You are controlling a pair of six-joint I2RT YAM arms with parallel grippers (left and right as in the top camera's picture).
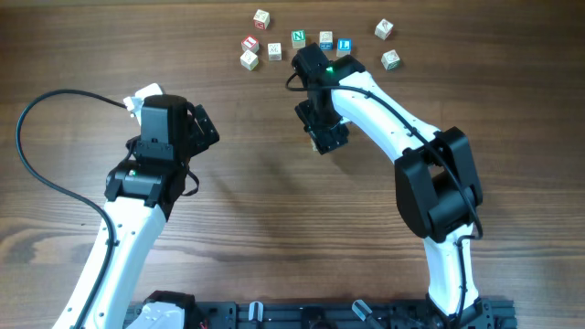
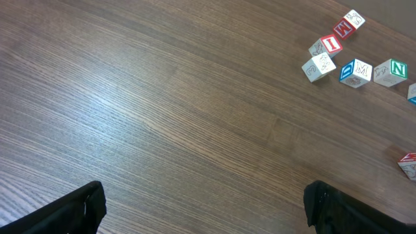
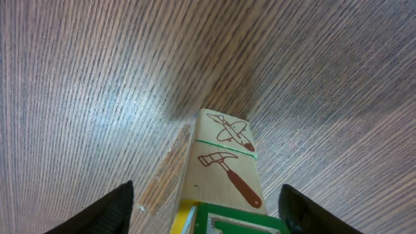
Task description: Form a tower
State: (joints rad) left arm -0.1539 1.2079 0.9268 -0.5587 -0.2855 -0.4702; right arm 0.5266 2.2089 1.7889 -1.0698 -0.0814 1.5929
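Observation:
The tower [image 3: 224, 162] is a narrow stack of pale wooden cubes seen from above in the right wrist view. It shows a plane face, below it in the picture a hammer face, and a green-framed cube [image 3: 240, 221] nearest the camera. My right gripper [image 3: 207, 195] straddles that nearest cube, open, with a gap at each fingertip. In the overhead view the right gripper [image 1: 322, 132] sits mid-table and hides the tower. My left gripper [image 2: 205, 208] hangs open over bare wood, at the left [image 1: 196, 128] in the overhead view.
Several loose letter cubes lie at the far edge, among them an N cube [image 1: 298, 38], a red one [image 1: 250, 42] and a blue one [image 1: 344, 45]. The left wrist view shows some of them, such as the N cube [image 2: 390, 72]. A white object [image 1: 142, 96] lies behind the left arm.

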